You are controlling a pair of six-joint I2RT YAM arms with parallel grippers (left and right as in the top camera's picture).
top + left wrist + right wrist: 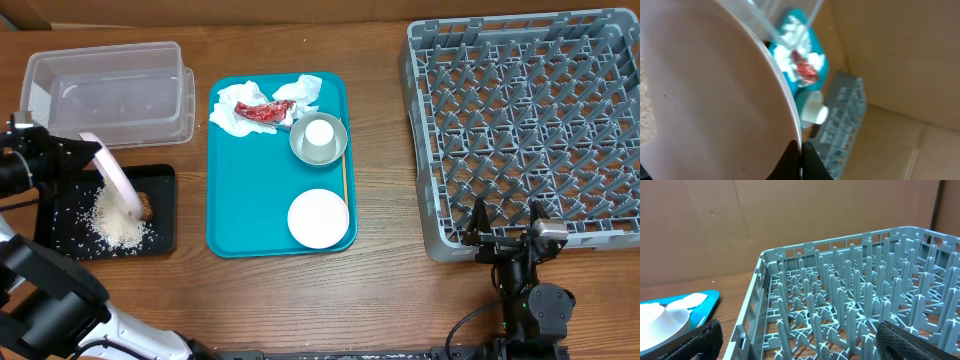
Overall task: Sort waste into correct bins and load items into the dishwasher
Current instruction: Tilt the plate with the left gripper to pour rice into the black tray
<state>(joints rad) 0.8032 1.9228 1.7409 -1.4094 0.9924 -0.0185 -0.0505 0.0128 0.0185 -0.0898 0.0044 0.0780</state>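
My left gripper (92, 150) is shut on the rim of the pale pinkish dish (120, 185), held tilted on edge over the black tray (60, 215). White rice crumbs (120, 225) and a brown lump (146, 207) lie in that tray. In the left wrist view the dish (715, 90) fills the left half of the frame, with the jaws (801, 150) pinching its rim. The clear tub (110, 85) stands behind. Napkins (235, 115), the red wrapper (262, 111), the cup (318, 138) in the grey-rimmed bowl (296, 143), the white plate (318, 218) and the stick (345, 180) lie on the teal tray. My right gripper (507, 228) is open at the dish rack's (530, 120) front edge.
The teal tray (240, 200) lies mid-table between the bins and the rack. In the right wrist view the rack's pegs (850, 295) stand just ahead of my open fingers (800, 340); the teal tray (705, 302) shows at the left. A cardboard wall stands behind the table.
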